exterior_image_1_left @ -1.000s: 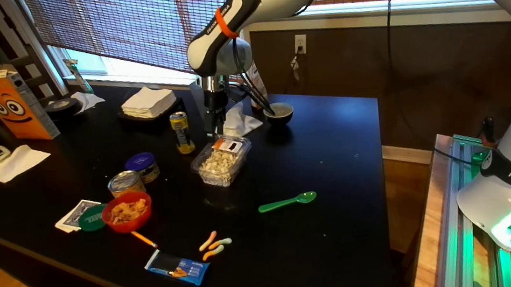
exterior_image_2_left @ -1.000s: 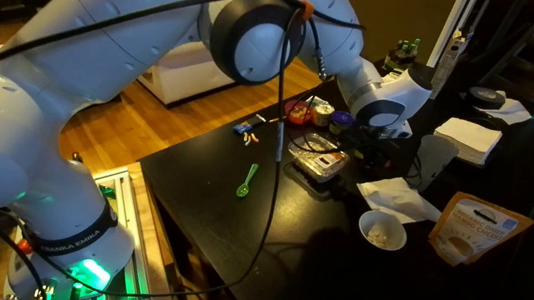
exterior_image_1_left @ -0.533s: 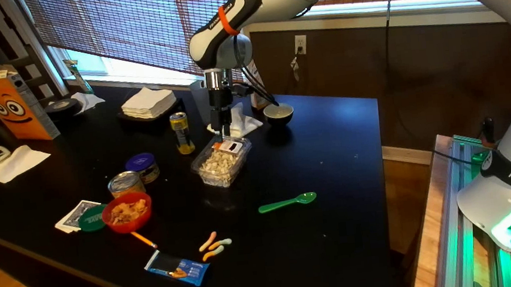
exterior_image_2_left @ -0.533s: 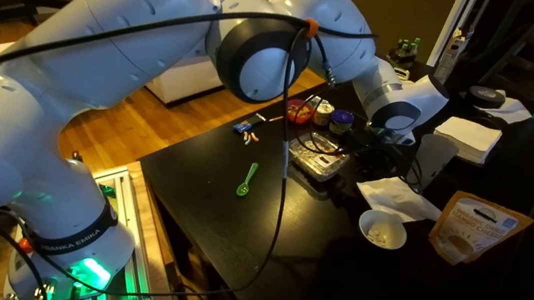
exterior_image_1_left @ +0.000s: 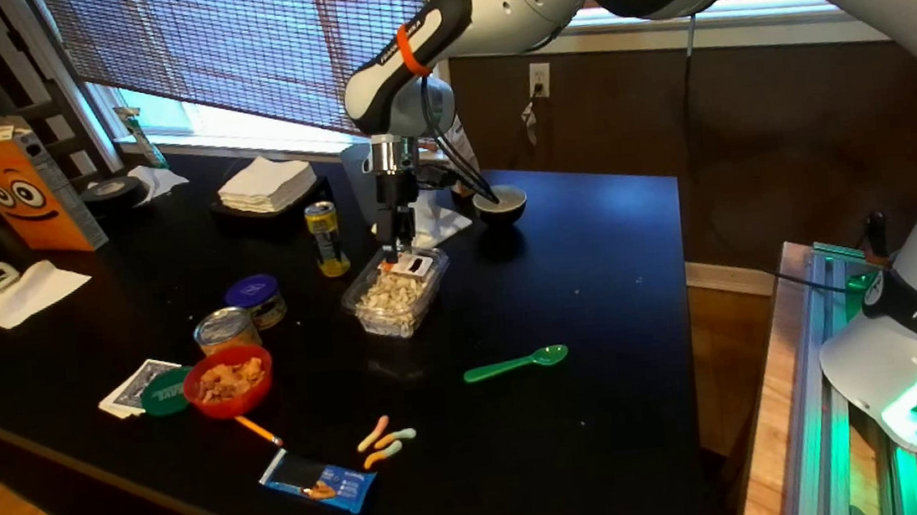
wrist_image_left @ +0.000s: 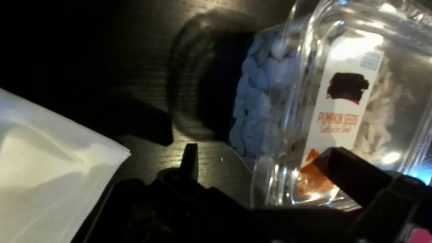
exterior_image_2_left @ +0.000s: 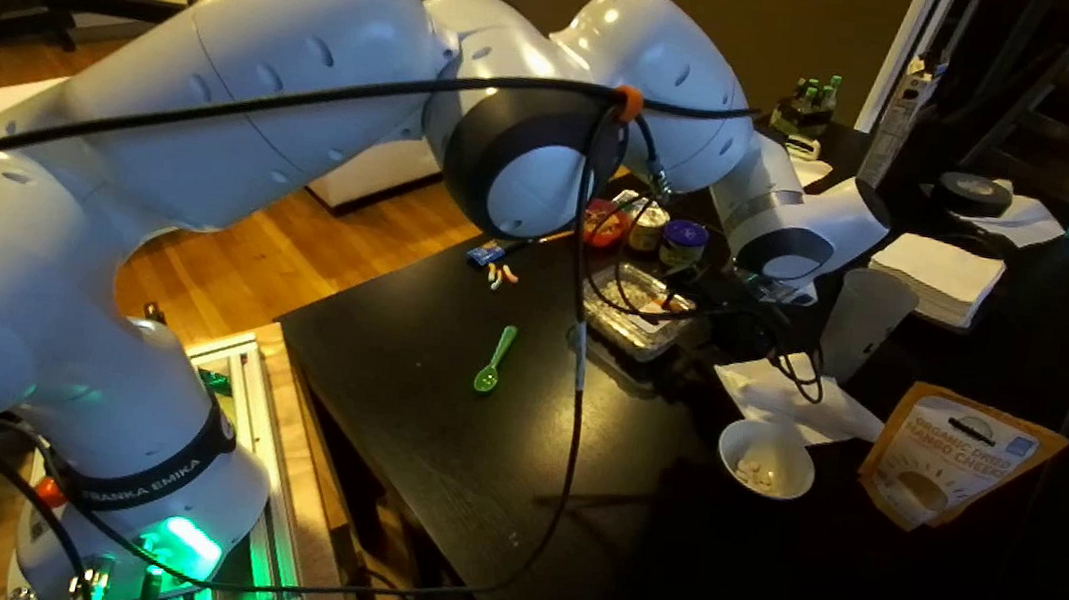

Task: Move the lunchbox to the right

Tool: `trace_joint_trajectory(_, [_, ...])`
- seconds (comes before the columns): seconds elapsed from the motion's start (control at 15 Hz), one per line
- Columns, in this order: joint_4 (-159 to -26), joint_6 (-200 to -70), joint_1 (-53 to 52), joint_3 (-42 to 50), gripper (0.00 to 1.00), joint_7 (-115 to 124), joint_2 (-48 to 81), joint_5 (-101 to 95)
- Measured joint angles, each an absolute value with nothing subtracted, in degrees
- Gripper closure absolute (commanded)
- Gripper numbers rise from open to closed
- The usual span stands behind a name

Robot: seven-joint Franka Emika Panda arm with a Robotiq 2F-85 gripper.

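Clear plastic lunchbox (exterior_image_1_left: 399, 291), holding pale seeds (wrist_image_left: 251, 101) and marked "Pumpkin Seeds", sits on the dark surface (exterior_image_1_left: 597, 295) near the yellow can (exterior_image_1_left: 327, 241). Arm (exterior_image_1_left: 518, 1) bent above, the hand (wrist_image_left: 263, 152) points down with its fingers (wrist_image_left: 356, 175) apart, one over the lunchbox, the other beside it; contact not confirmable. Relative to half a second earlier, the hand stands lower.

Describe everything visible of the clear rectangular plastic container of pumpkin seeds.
The clear rectangular plastic container sits upright on the black table, its lid apparently closed. Pale seeds show through; a white label with an orange end, printed "PUMPKIN SEEDS" beside a dark patch, crosses the lid. One finger of the open black gripper overlaps it; contact is unclear.
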State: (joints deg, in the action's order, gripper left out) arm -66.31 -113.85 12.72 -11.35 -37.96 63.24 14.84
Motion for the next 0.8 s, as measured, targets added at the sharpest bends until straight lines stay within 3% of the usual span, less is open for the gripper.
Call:
trace_joint_trajectory(0.33, [-65.5,-113.9,14.1,-13.4,0.69,-38.0,63.8,18.7])
trace_joint_trajectory(0.67, [-65.4,-113.9,15.8,-14.1,0.95,-38.0,63.8,21.4])
trace_joint_trajectory(0.8, [-65.4,-113.9,16.3,-14.2,1.0,-38.0,64.0,22.1])
